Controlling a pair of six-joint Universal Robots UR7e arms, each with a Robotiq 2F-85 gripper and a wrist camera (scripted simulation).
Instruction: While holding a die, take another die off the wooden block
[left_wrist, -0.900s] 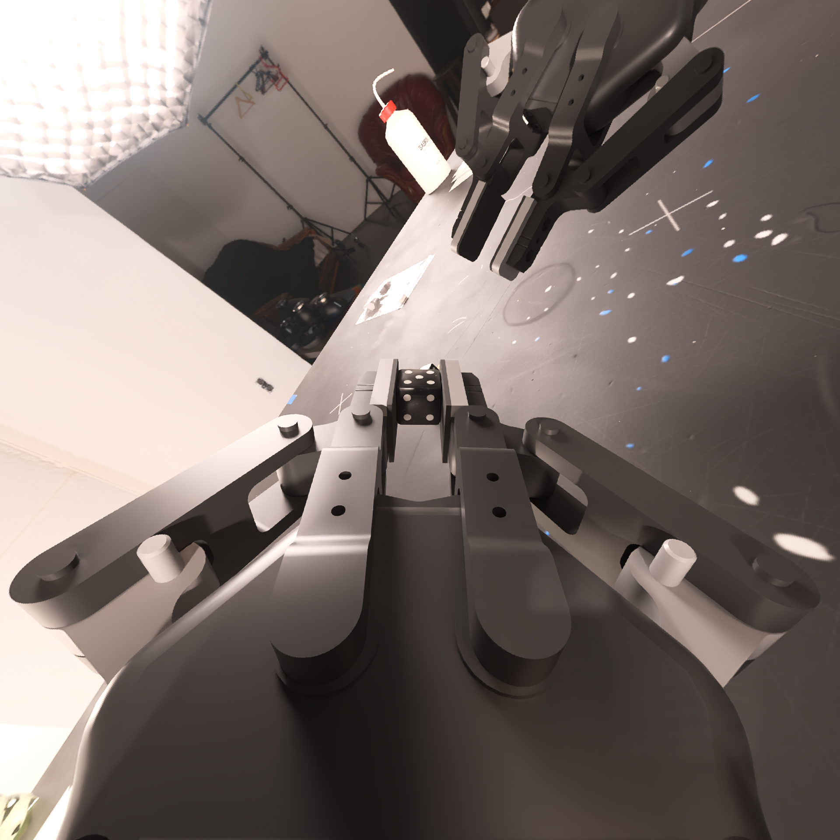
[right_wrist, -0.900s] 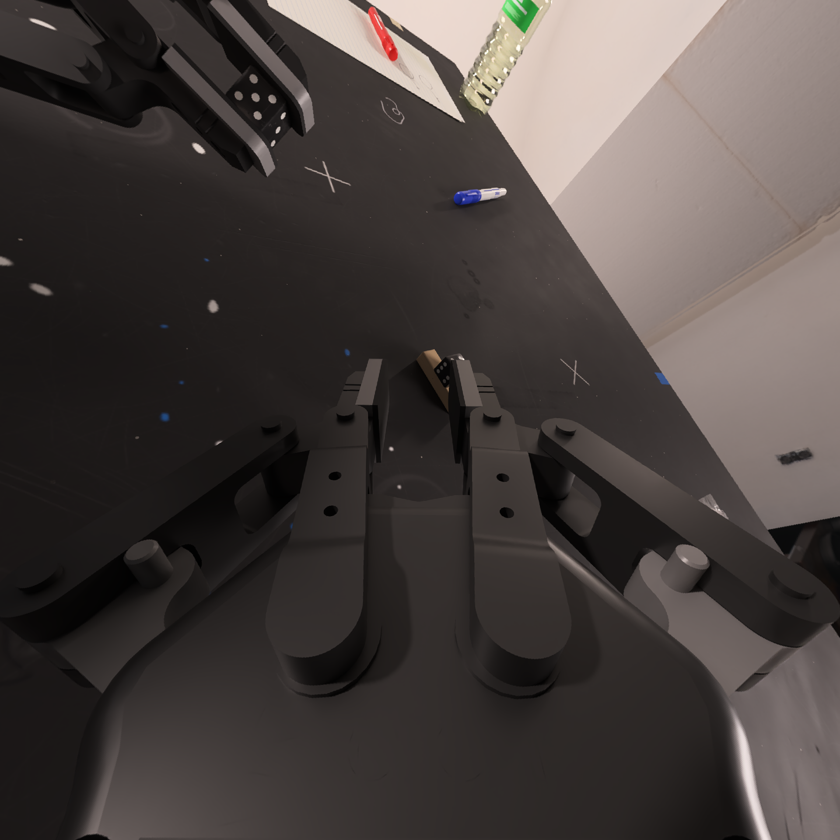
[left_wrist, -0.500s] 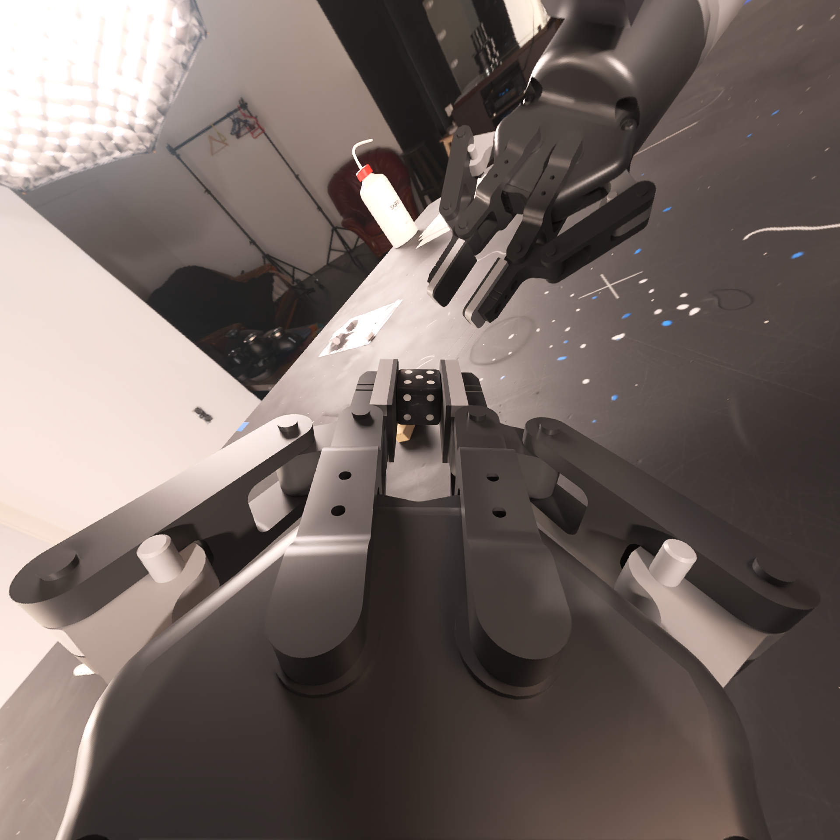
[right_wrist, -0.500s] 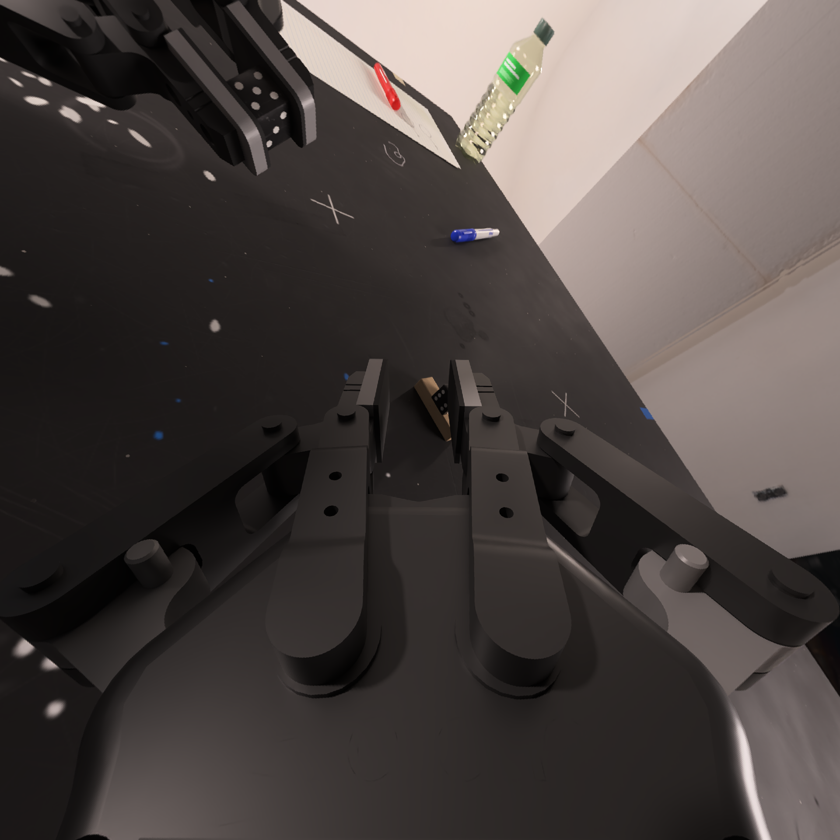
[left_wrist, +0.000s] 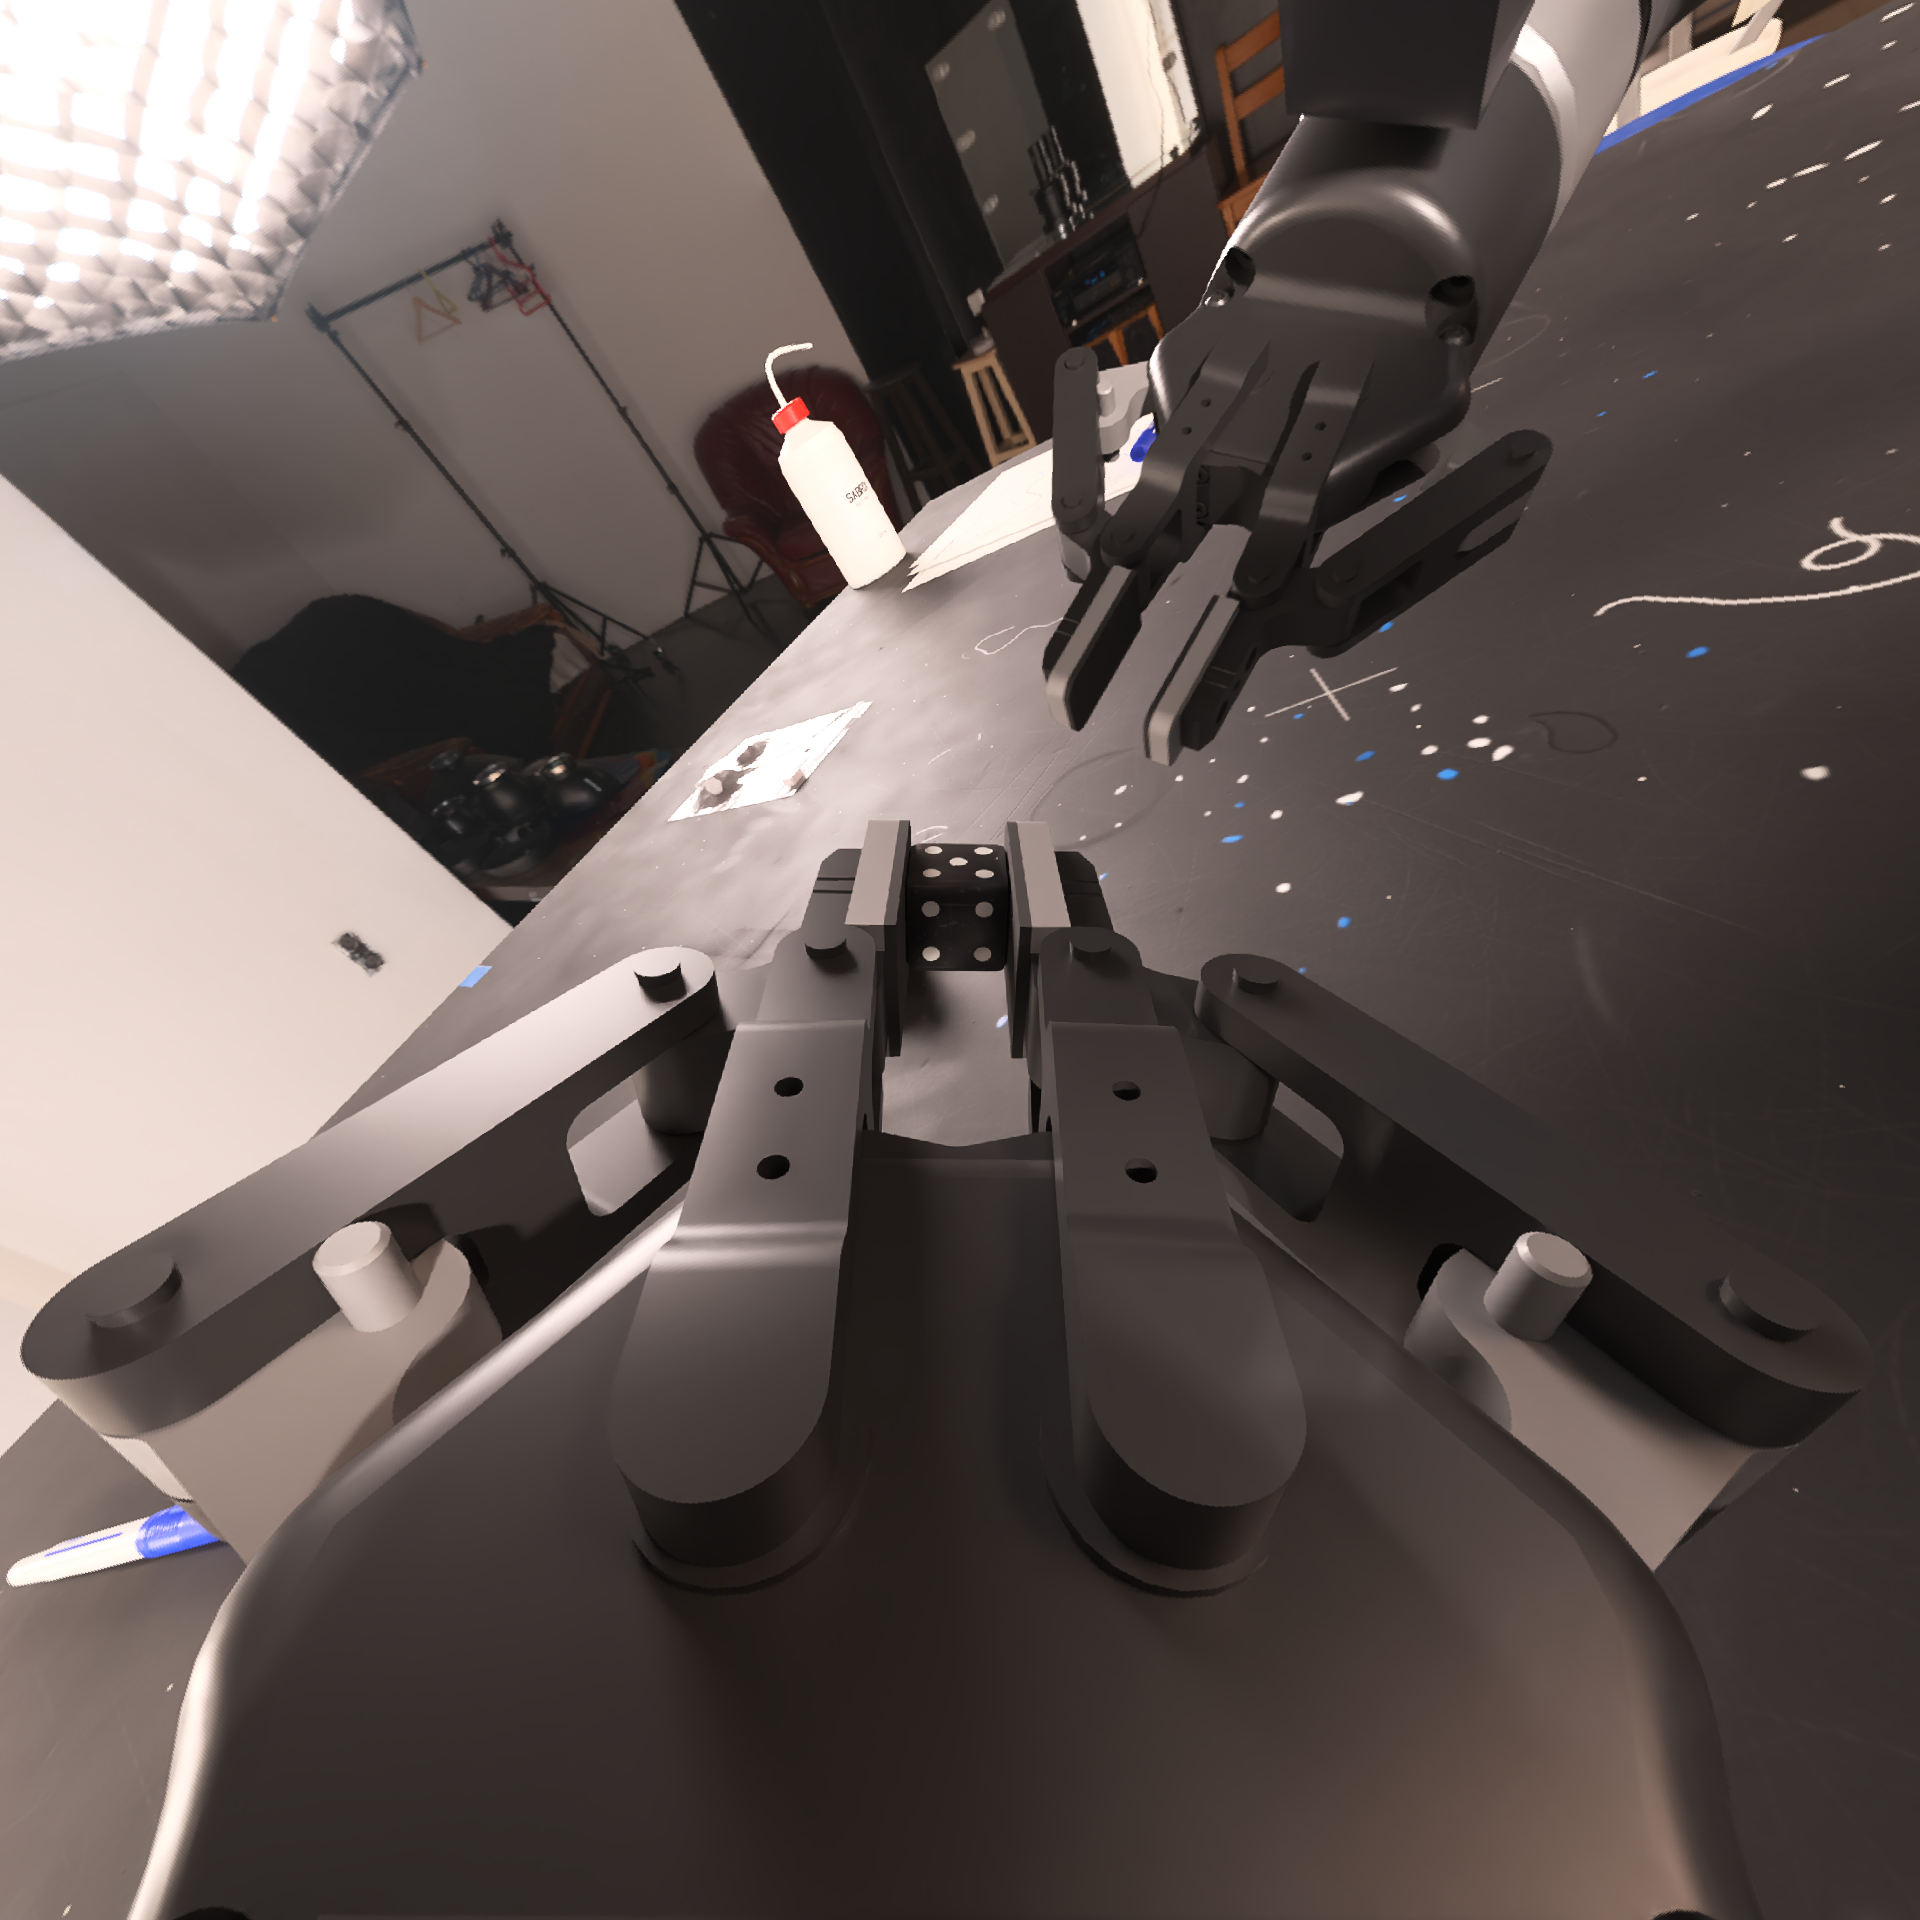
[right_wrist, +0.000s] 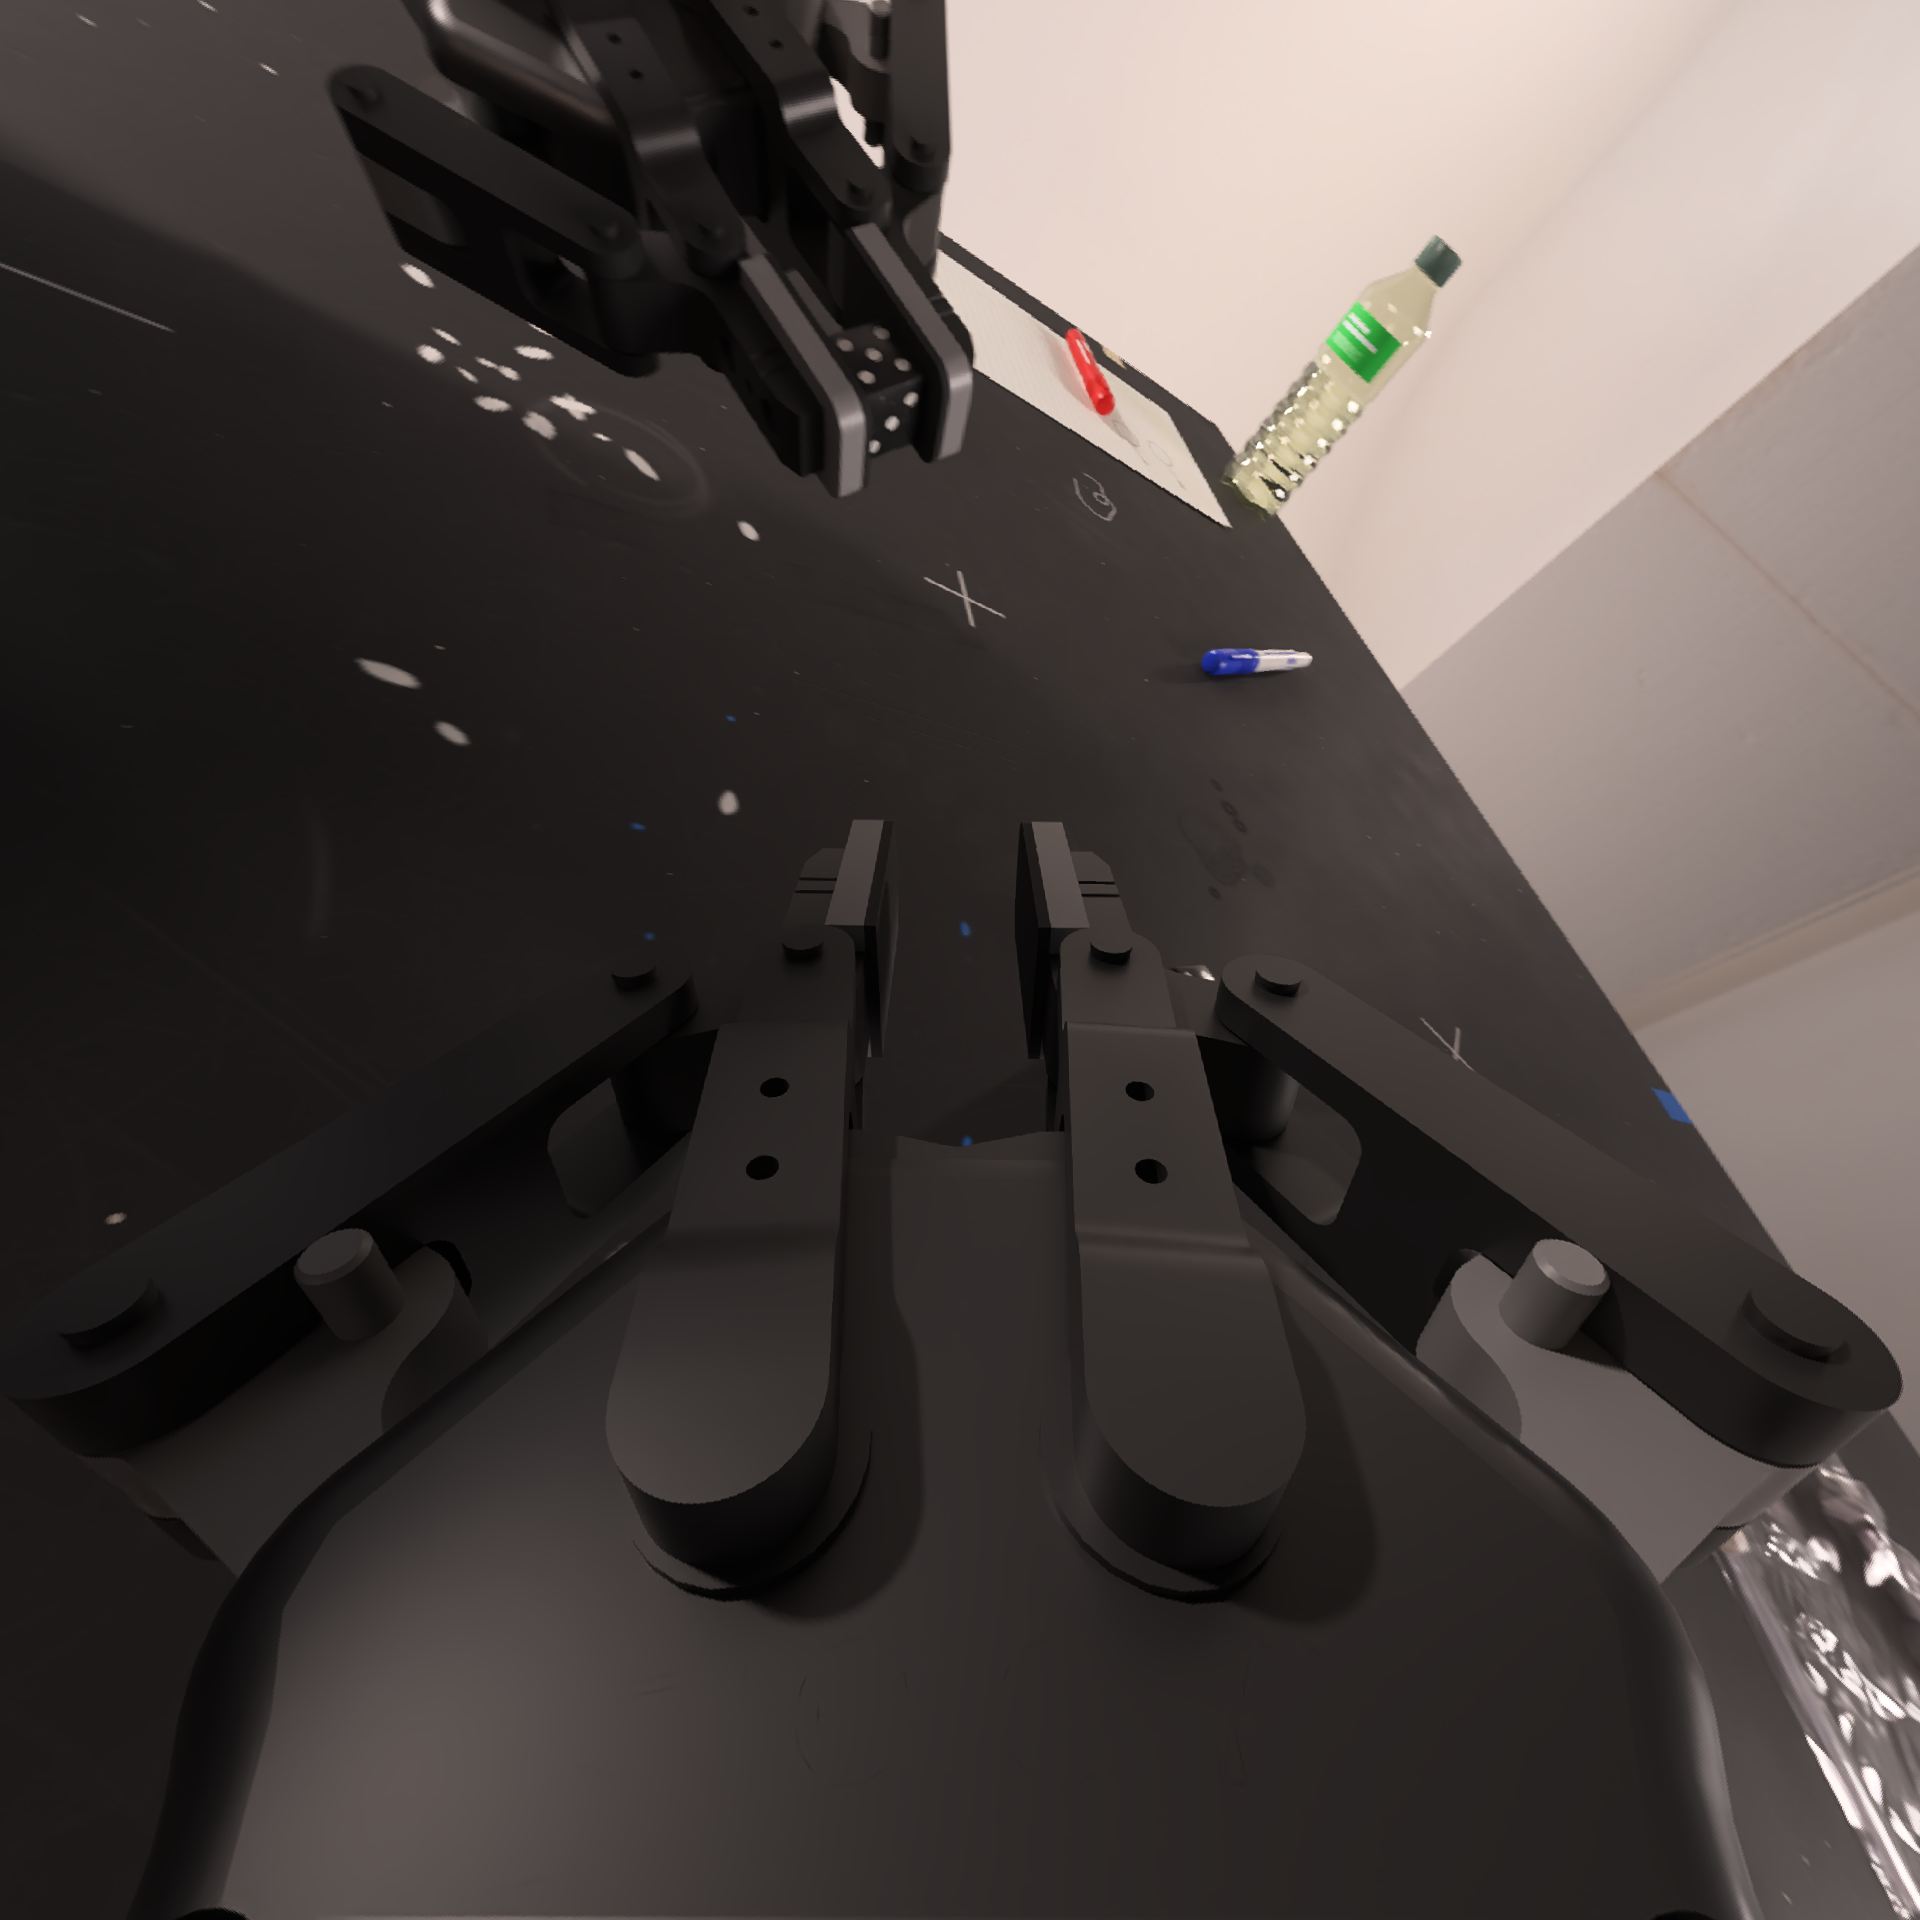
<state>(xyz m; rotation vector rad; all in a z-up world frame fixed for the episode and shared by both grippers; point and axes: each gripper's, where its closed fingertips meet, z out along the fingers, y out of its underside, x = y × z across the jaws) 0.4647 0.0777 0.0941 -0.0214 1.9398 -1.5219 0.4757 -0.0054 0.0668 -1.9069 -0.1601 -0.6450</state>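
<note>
One black die (left_wrist: 957, 906) sits clamped in left pincer (left_wrist: 957, 883) (right pincer (right_wrist: 954, 883) apart, empty).

left end effector (left_wrist: 956, 883): above the desk (left_wrist: 1558, 987), with a die (left_wrist: 956, 904) between its fingers
right end effector (left_wrist: 1132, 696): in the left wrist view, ahead of the left one and to its right, above the desk, with a gap between its fingers
squeeze bottle (left_wrist: 836, 488): upright at the far desk edge, left of the right end effector
printed sheet (left_wrist: 769, 764): flat on the desk, nearer than the squeeze bottle
marker (right_wrist: 1252, 661): in the right wrist view, lying on the desk ahead and to the right
drink bottle (right_wrist: 1335, 379): at the far corner, beyond the marker
pen (right_wrist: 1088, 371): on a paper sheet (right_wrist: 1049, 384), left of the drink bottle
</note>
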